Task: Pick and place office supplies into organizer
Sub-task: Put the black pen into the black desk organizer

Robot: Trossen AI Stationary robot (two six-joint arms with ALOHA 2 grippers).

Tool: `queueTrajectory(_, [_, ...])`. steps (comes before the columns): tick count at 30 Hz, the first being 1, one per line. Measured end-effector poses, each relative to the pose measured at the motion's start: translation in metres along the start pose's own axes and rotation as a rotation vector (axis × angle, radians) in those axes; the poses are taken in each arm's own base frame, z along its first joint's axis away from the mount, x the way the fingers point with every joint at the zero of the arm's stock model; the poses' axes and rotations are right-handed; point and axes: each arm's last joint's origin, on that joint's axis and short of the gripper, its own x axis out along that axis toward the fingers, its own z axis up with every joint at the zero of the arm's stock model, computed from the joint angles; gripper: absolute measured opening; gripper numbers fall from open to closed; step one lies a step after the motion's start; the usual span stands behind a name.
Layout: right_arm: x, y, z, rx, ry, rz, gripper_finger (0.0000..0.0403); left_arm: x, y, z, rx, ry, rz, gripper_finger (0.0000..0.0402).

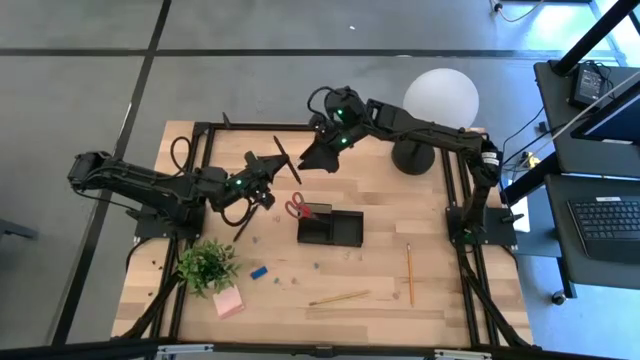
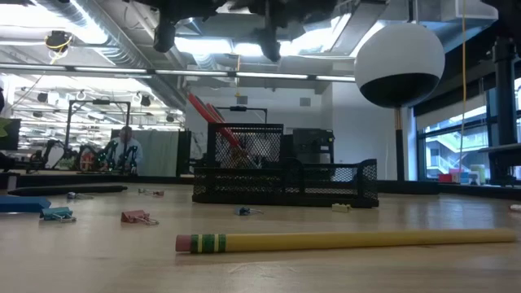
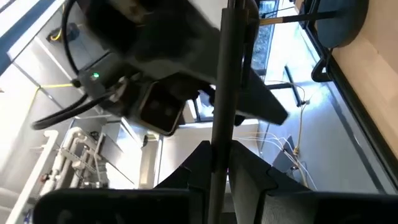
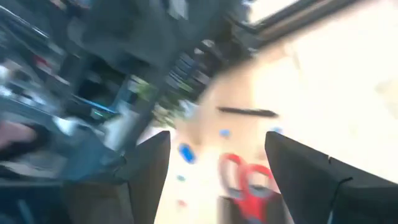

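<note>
My left gripper clamps, I think, a dark pen; right gripper fingers spread, empty; two pencils on the table.

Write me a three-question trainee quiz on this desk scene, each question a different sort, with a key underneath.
1. True or false: the red-handled scissors lie flat on the table, far from the organizer.
2. Multiple choice: what does the left gripper hold? A) a yellow pencil B) a dark pen C) the pink sticky-note pad
3. Fill in: the right gripper hangs above the table with its fingers ____.

Key
1. False: the scissors stand in the organizer's left end, handles up.
2. B. Both pencils and the pink sticky-note pad lie on the table, nearer the front edge.
3. Open, with nothing between them.
</note>
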Motion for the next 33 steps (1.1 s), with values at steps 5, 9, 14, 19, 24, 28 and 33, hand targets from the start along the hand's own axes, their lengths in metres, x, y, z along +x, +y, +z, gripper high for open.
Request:
queueTrajectory(5, [-0.006,-0.011,-0.011,-0.243,0.113,-0.063,0.0266,0.0,0.0,-0.001,-0.098,0.025,-0.002,0.0038])
queueTrajectory(9, [-0.012,-0.009,-0.021,-0.438,0.22,-0.154,0.0266,0.0,0.0,-0.001,-0.183,0.03,-0.001,0.0038])
queueTrajectory(14, [-0.017,-0.007,-0.027,-0.505,0.302,-0.314,0.0266,0.0,0.0,-0.001,-0.382,0.026,0.002,0.0039])
queueTrajectory(19, [-0.021,0.009,-0.013,-0.597,0.111,-0.007,0.0266,0.0,0.0,0.002,-0.653,-0.081,-0.015,0.0039])
queueTrajectory(24, [-0.022,0.001,-0.018,-0.576,0.085,-0.002,0.0266,0.0,0.001,0.005,-0.898,-0.159,-0.048,0.0038])
queueTrajectory(28, [-0.028,-0.007,-0.031,-0.542,0.026,-0.072,0.0266,-0.001,0.002,0.005,-1.031,-0.202,-0.076,0.0041])
queueTrajectory(33, [-0.043,-0.015,-0.072,-0.507,-0.086,-0.106,0.0266,-0.002,0.003,0.009,-1.142,-0.321,-0.144,0.0037])
